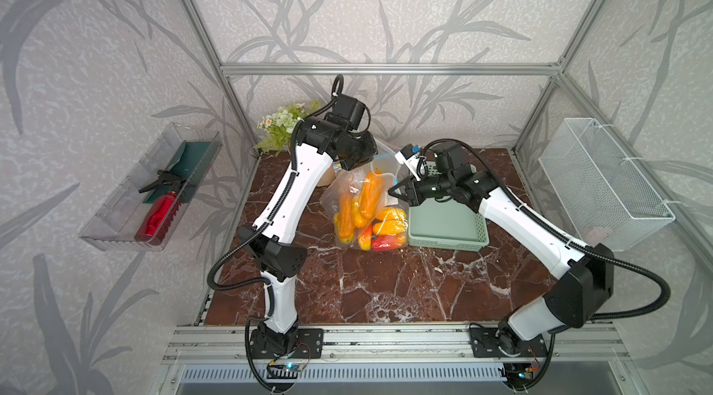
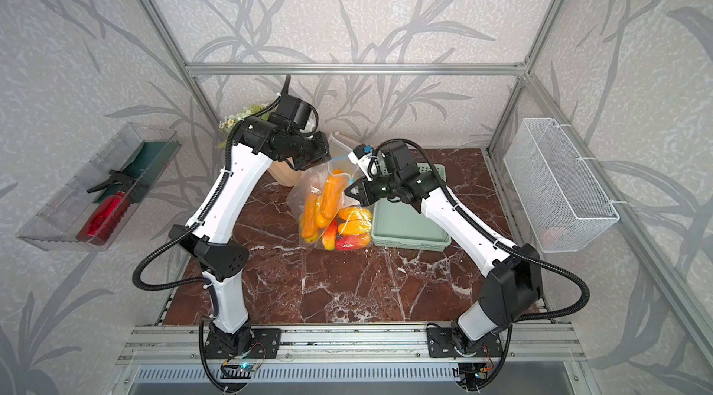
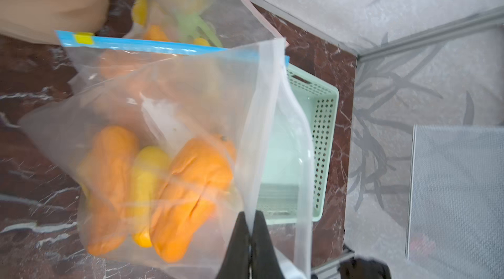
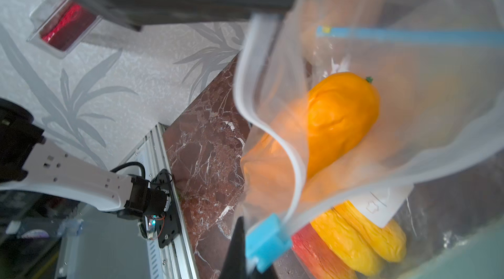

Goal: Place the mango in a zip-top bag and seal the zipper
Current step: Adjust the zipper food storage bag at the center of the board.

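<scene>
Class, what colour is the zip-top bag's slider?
The slider is light blue, clearest in the right wrist view.

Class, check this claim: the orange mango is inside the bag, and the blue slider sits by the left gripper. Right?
Not quite: the blue slider sits by the right gripper, as the right wrist view shows. The orange mango is inside the bag.

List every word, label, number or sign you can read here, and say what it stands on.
No text can be read in any view.
White slip at the zip-top bag: faint marks, too blurred to read.
Red spray bottle: no label can be made out.
</scene>
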Robot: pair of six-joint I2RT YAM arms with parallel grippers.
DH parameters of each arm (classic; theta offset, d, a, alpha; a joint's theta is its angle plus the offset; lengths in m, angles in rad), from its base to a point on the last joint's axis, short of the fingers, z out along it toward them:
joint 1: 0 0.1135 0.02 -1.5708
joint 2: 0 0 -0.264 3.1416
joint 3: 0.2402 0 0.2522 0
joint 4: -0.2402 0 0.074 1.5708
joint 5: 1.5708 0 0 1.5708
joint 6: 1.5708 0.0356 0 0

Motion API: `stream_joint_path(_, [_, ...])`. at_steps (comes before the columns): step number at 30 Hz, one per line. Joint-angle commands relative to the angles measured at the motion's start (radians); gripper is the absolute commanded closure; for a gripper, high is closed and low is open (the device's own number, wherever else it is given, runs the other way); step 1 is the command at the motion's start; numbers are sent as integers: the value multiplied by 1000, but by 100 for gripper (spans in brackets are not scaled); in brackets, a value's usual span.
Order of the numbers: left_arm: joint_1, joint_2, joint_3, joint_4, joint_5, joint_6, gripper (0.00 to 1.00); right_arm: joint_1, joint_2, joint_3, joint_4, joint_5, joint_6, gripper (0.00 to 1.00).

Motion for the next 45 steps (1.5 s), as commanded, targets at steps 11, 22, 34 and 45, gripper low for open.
stream_joint_path(11, [112,-434,-390,-5,-229,-465,87,195,206,365,-298,97,-182,100])
stream_joint_path(22, [137,-486,-467,-36,152,-862,61,279,186,313,-163,357,-293,100])
stream_joint_path(34, [130,-393,-389,-90,279,-800,49,307,88,205,17,417,-508,100])
stream_joint_path(45, [130,-201,-29,-362,248,-552,46,300,86,217,-3,274,-645,100])
